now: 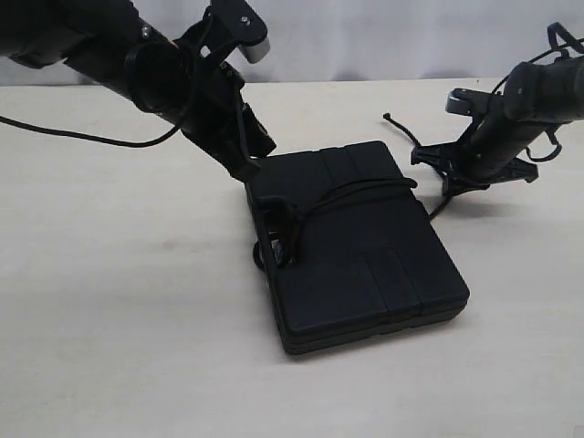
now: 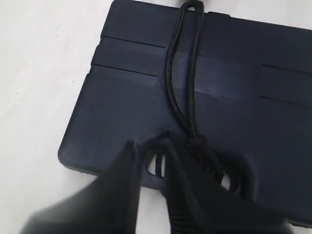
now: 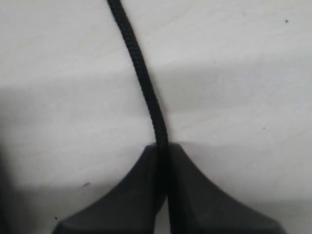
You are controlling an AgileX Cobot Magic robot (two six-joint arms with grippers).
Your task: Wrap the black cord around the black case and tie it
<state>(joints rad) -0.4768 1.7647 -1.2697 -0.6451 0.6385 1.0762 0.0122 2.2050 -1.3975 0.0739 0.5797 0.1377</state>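
**Rope over box: thin black braided cord [image 1: 360, 192] crosses the flat matte black plastic case [image 1: 365, 265]**

The case lies flat in the middle of the pale beige tabletop [image 1: 128, 319]. The cord runs over its ribbed lid from the left edge to the right edge.

The left arm slants down from the upper left of the exterior view, its wrist tipped steeply. The left gripper [image 1: 258, 138] sits at the case's left edge, over the moulded handle slot. In the left wrist view its fingers [image 2: 122, 195] stand narrowly apart. Two strands lie side by side across the lid and meet at a small knot [image 2: 197, 141] just past the tips. Whether the claw actually holds the cord I cannot tell.

The right arm comes in from the upper right and bends down. The right gripper [image 1: 453, 187] is low over the table, just beside the case's right edge. In the right wrist view its jaws are pressed together on the cord [image 3: 146, 83], which leads away over the bare table. A loose end [image 1: 390, 119] lies on the table beyond the case's far right corner.
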